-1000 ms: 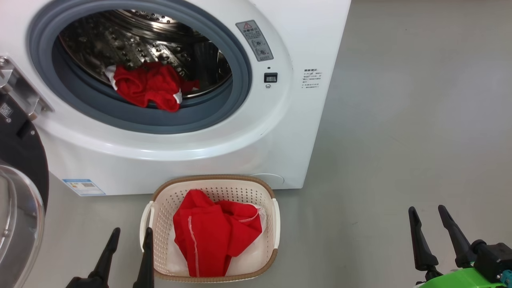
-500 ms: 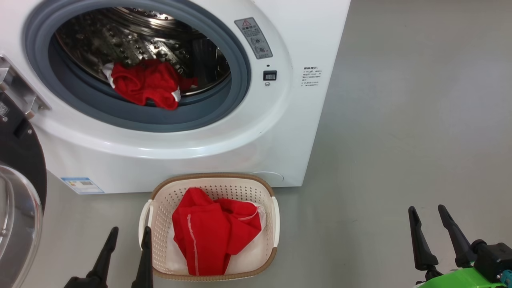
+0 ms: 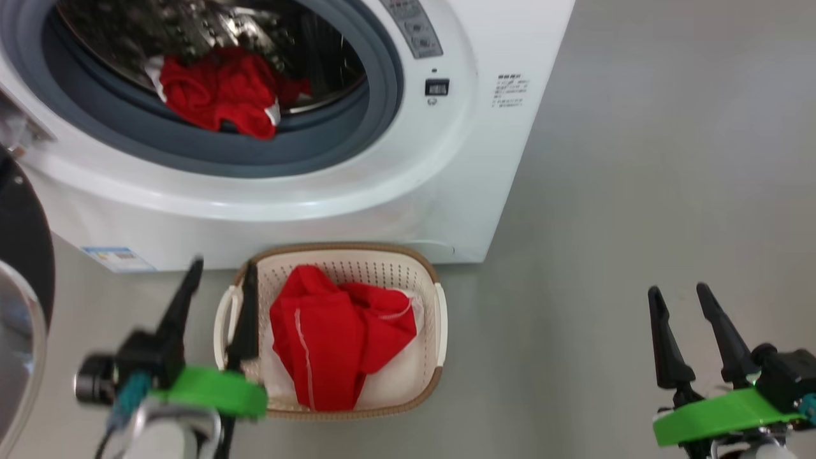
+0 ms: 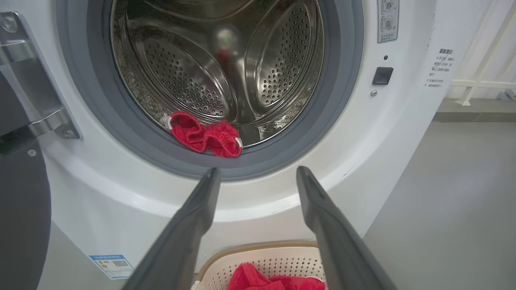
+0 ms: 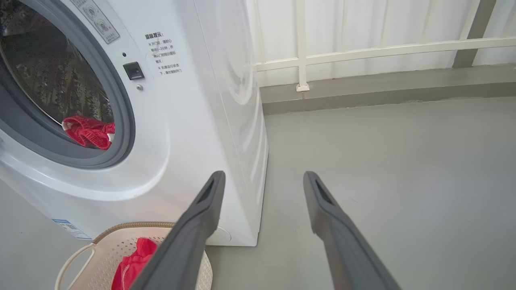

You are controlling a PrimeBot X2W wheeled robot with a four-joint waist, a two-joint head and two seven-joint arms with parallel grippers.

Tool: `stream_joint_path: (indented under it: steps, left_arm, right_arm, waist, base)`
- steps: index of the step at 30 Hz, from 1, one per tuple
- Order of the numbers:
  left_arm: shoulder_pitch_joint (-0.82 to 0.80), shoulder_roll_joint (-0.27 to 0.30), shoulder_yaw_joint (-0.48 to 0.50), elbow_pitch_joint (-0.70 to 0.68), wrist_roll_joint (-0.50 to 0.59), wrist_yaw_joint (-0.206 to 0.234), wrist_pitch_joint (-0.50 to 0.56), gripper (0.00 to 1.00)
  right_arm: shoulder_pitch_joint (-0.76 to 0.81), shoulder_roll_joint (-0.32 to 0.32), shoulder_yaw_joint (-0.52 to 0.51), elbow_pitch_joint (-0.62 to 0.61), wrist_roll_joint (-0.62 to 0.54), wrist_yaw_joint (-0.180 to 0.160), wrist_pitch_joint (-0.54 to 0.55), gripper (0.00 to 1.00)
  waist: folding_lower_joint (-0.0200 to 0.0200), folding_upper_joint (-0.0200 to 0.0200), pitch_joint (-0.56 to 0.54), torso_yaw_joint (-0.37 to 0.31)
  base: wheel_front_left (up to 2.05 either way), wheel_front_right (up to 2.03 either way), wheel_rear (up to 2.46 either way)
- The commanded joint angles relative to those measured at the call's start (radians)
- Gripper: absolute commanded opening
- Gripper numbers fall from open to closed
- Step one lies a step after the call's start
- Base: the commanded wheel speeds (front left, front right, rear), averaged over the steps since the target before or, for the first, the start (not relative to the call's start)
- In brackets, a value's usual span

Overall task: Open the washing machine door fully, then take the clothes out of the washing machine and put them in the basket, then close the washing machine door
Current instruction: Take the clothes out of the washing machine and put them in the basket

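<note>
Head view: my left gripper (image 3: 224, 263), fingers wide and empty, hangs blurred at the left rim of the cream perforated plastic basket (image 3: 344, 247), which holds bright red clothes (image 3: 338, 331). My right gripper (image 3: 677, 288), equally wide, stands well apart. Beyond, more red fabric (image 3: 217, 92) lies at the lip of the big white washing machine (image 3: 446, 191). Its black-rimmed round door (image 3: 19, 242) is cut off at the left. The left wrist view adds the perforated steel drum (image 4: 185, 80).

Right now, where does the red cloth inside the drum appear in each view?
Head view: red cloth at upper left, low in the round opening.
Left wrist view: red cloth just left of centre, low in the opening.
Right wrist view: red cloth at far left, mid-height, low in the opening.
Shared landmark: the black square on the white front, right of the opening in all three views.
</note>
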Motion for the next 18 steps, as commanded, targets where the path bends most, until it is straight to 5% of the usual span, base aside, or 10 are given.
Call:
stream_joint_path:
  steps: [1,18]
  left_arm:
    - [-0.098,0.014,0.026,0.026,0.016,-0.001,-0.005,1.00]
    - [-0.746,0.085,-0.001,0.547,0.066,0.039,0.052,1.00]
  right_arm:
    - [-0.045,-0.005,0.026,-0.028,0.004,0.007,-0.006,1.00]
    - [-0.189,-0.001,0.049,-0.044,0.020,0.007,-0.006,1.00]
  waist:
    - [0.0000,0.0000,0.071,-0.005]
    - [0.0000,0.0000,0.299,-0.058]
  base:
    - [0.00,0.00,0.00]
    - [0.00,0.00,0.00]
